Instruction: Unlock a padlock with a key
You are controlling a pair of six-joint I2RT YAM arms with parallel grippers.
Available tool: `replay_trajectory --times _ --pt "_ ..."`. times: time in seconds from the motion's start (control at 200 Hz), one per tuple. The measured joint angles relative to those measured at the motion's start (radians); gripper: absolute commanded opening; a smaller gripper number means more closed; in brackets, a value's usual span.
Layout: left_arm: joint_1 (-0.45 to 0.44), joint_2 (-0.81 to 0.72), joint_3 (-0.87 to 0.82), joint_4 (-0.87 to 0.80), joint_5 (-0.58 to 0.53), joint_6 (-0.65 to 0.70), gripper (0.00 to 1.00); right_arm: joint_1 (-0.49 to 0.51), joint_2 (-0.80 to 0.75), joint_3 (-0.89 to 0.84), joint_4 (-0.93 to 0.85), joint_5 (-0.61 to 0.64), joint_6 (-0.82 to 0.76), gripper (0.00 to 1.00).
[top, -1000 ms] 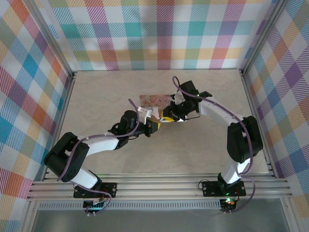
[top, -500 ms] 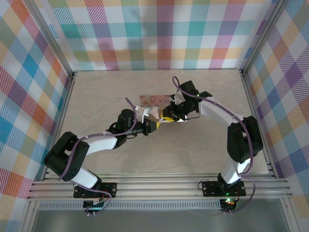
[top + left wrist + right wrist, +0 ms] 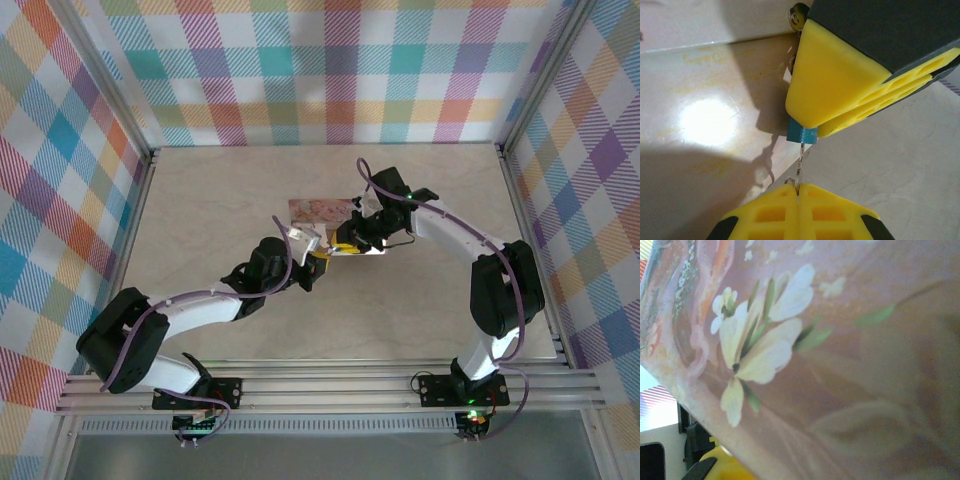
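The padlock shows as a small blue block (image 3: pixel 802 134) poking out between the yellow fingers (image 3: pixel 835 80) of my right gripper (image 3: pixel 348 245), which is shut on it. The rest of the padlock is hidden by those fingers. A thin metal key (image 3: pixel 800 167) runs from the blue block down into my left gripper (image 3: pixel 798 189), which is shut on the key's head, with a bit of wire ring beside it. In the top view my left gripper (image 3: pixel 320 262) meets the right one at mid-table, just in front of the tin.
A pink flower-printed tin (image 3: pixel 315 208) lies right behind both grippers, and its lid (image 3: pixel 840 365) sits close under the right wrist camera. A small metal loop (image 3: pixel 799 16) shows by the tin's edge. Bare marble-look table (image 3: pixel 220 200) lies left and front.
My left forearm has swung leftward and its wrist has turned, while its fingertips stayed at the padlock. The right arm has not moved.
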Motion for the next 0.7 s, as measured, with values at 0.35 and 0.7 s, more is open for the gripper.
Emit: replay_trajectory --times 0.35,0.7 --pt "0.006 0.076 -0.004 0.1 0.049 -0.088 0.0 0.0 0.0 0.0 -0.013 0.053 0.019 0.0" --pt "0.092 0.203 0.0 0.282 0.28 -0.311 0.0 0.0 -0.006 -0.003 -0.016 0.097 0.017 0.0"
